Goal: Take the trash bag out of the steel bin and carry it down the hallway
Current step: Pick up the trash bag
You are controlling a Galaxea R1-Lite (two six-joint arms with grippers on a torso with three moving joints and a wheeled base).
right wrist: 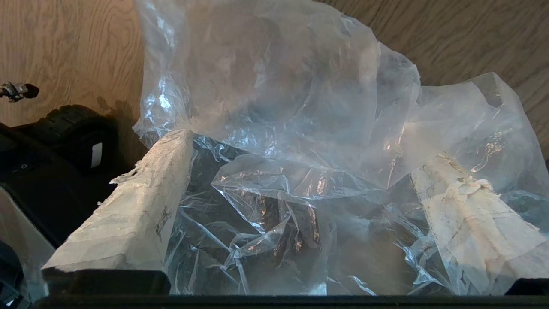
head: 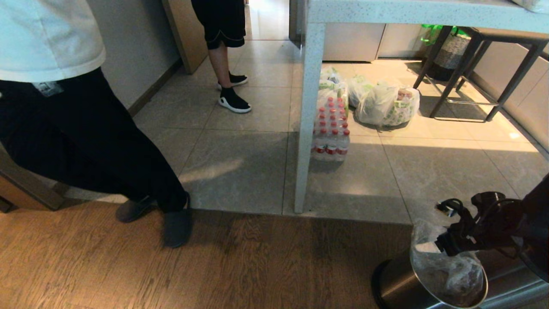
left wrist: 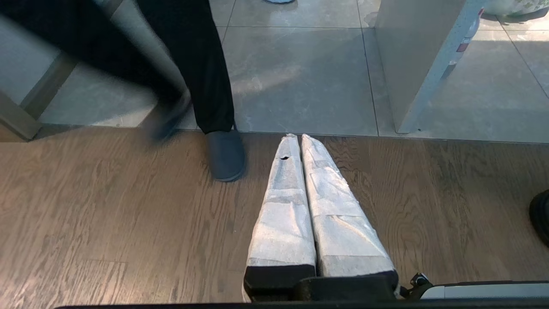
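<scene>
Steel bin (head: 399,285) — one, holding one trash bag (head: 450,266); your right tool (right wrist: 296,223) gapes wide over it — wood floor (head: 257,266) leftward bare.

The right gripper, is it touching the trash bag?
Touching. In the right wrist view the right gripper stands wide open, and the crinkly trash bag lies against both taped fingers and fills the space between them.
</scene>
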